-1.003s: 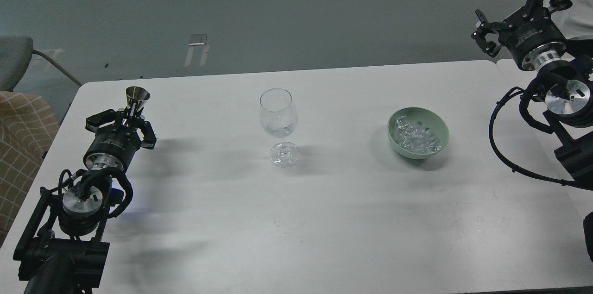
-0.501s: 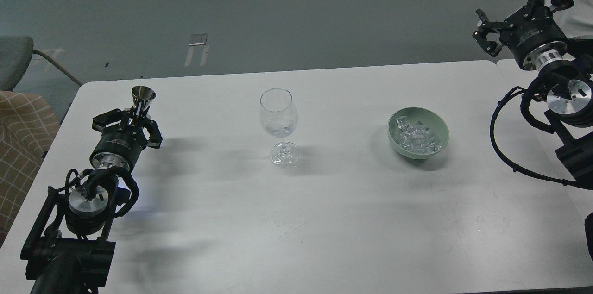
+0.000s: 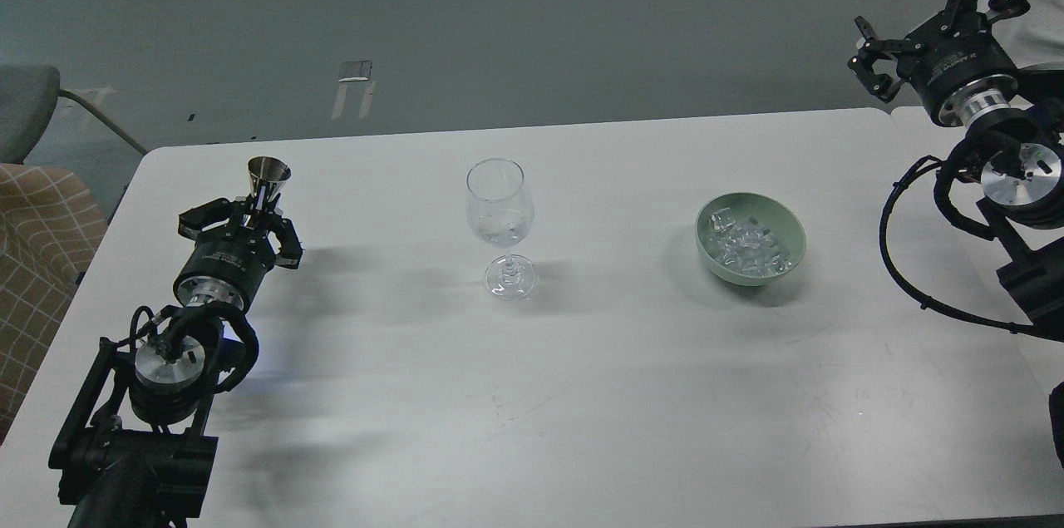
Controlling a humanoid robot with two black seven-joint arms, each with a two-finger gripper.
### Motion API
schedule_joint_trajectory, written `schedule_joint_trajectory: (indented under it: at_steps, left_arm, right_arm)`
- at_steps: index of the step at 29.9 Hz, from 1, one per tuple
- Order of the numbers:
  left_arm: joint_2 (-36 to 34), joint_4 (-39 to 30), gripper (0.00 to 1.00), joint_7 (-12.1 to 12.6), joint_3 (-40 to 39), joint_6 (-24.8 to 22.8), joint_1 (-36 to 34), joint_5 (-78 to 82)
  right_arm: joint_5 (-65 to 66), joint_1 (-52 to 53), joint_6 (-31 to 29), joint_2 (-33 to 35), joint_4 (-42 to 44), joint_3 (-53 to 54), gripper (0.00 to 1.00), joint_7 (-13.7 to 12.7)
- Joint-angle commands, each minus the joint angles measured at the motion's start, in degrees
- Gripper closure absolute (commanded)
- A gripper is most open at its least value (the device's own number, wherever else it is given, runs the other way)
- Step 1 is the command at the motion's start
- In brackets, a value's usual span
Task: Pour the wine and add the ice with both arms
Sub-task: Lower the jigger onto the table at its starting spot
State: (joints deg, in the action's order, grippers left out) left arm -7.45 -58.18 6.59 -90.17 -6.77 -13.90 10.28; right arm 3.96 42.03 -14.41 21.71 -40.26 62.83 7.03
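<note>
The left fingers [image 3: 260, 199] pinch a small steel jigger [image 3: 268, 176], stiff and slick, best held at its waist; to their right on the tabletop [image 3: 582, 395] stands the fragile wine glass [image 3: 499, 220], then the ice bowl [image 3: 751, 238]; the right fingers [image 3: 931, 4] spread wide above

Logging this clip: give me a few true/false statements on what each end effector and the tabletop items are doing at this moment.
1. The left end effector holds a metal measuring cup. True.
2. The wine glass lies on its side. False: it stands upright.
3. The green bowl holds ice cubes. True.
4. The right end effector grips an ice cube. False: it is open, empty, raised beyond the table's far right corner.
</note>
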Motion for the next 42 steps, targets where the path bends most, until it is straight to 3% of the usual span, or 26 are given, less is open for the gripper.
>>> schedule_joint_trajectory:
  at_steps: [1,19,26,42]
  left_arm:
    - [0.51,0.00,0.76,-0.17,-0.09,0.00,0.10,-0.08]
    - [0.51,0.26,0.70,-0.26,0.00,0.00,0.36,-0.09]
    - [0.51,0.61,0.62,-0.17,0.17,0.00,0.45,-0.09]
    - [0.60,0.70,0.59,-0.35,0.17,0.00,0.45,-0.09]
  right_arm:
    - [0.00,-0.19,-0.01,0.00,0.00,0.01,0.00,0.00]
    - [0.00,-0.28,-0.01,0.09,0.00,0.01,0.00,0.00]
    - [0.00,-0.37,-0.01,0.00,0.00,0.01,0.00,0.09]
    - [0.00,-0.37,-0.01,0.00,0.00,0.01,0.00,0.09]
